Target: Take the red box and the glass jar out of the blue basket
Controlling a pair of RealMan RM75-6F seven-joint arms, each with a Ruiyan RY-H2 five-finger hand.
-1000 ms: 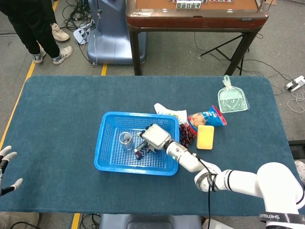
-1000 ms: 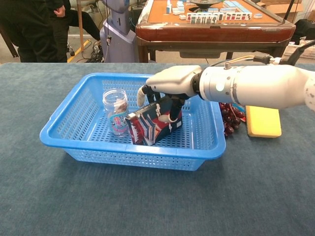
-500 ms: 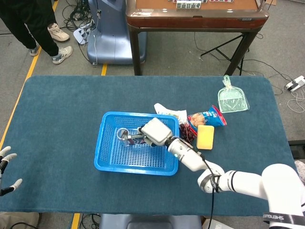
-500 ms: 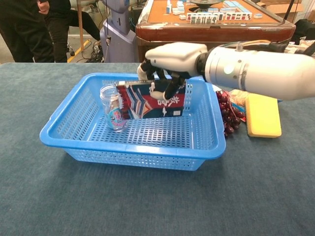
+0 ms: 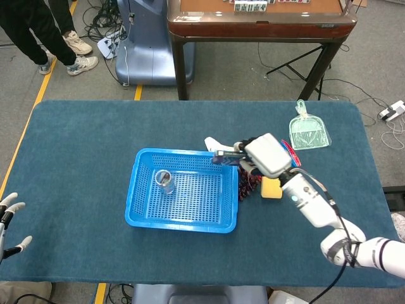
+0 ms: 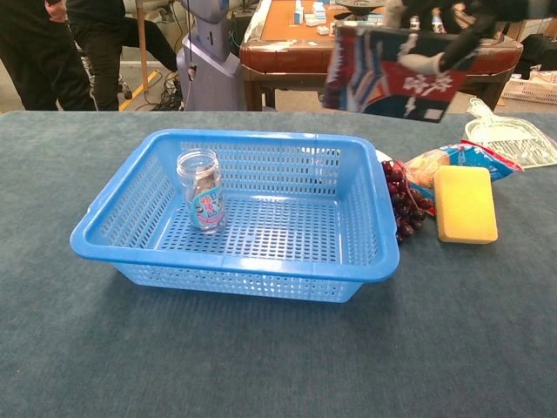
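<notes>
The blue basket [image 5: 135,190] sits mid-table, also seen in the chest view [image 6: 235,266]. Inside it, the glass jar [image 5: 166,182] stands upright near the left wall [image 6: 202,192]. My right hand [image 5: 266,156] holds the red box [image 5: 226,156] high in the air, over the basket's far right corner. In the chest view the red box [image 6: 392,74] hangs at the top of the frame with fingers [image 6: 432,63] wrapped over it. My left hand [image 5: 7,218] is at the table's left edge, fingers apart and holding nothing.
Right of the basket lie dark grapes [image 6: 402,200], a yellow sponge [image 6: 465,203], a snack bag [image 6: 444,161] and a white packet [image 5: 221,147]. A green dustpan [image 5: 308,132] lies at the far right. A wooden table [image 5: 259,25] stands behind.
My right hand has lifted the red box out of the basket, up and to the right. The jar has stayed in place and the left hand has not moved.
</notes>
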